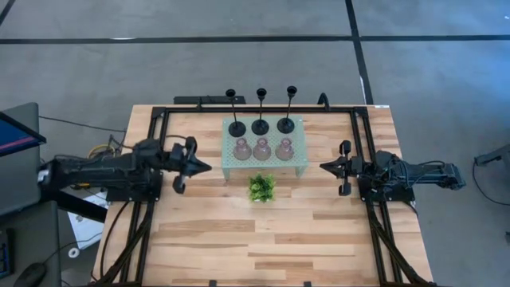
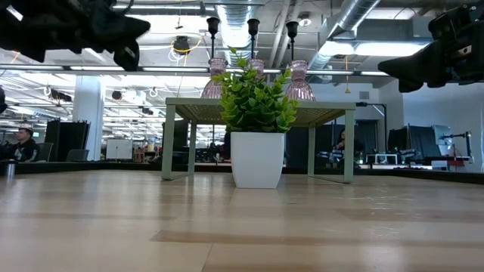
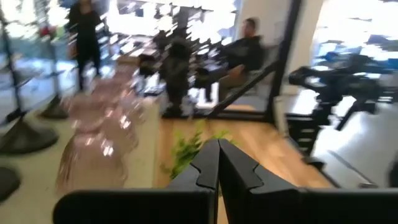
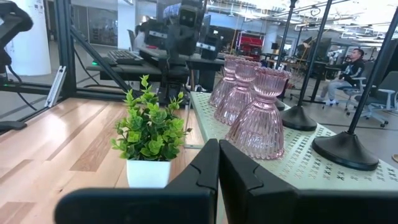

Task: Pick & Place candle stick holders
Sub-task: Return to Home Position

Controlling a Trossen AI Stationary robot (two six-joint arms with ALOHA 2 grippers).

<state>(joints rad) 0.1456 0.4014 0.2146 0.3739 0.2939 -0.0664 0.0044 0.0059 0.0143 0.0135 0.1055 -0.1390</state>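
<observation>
Left gripper (image 1: 205,167) and right gripper (image 1: 323,167) above a pale wooden table (image 1: 239,239), tips facing each other. Each pair of fingers pressed together, clamped on nothing.

Between the two sets of fingertips, well apart from both: a mint-green stand (image 1: 263,165), with a small leafy plant (image 1: 261,188) just off its front edge.

Past the right fingers (image 4: 242,174), nearest first:
- the plant in a white pot (image 4: 148,172);
- the stand's flat top, punched all over with tiny cross-shaped holes;
- three pink glass holders (image 4: 260,118) in a row on it, ribbed, bell-skirted, translucent;
- beside them, round matte bases and thin stems of the black holders (image 4: 345,149);
- far beyond, a seated person (image 4: 354,62).

Past the left fingers (image 3: 199,168): the same pink row from the other end, heavily smeared.

From above: all six holders on the stand, pink trio along the plant side, black trio behind.

Clearest in the low view: the stand's slim legs (image 2: 168,143), the pot's tapered square shape, and small cups (image 2: 252,24) topping the black stems.
</observation>
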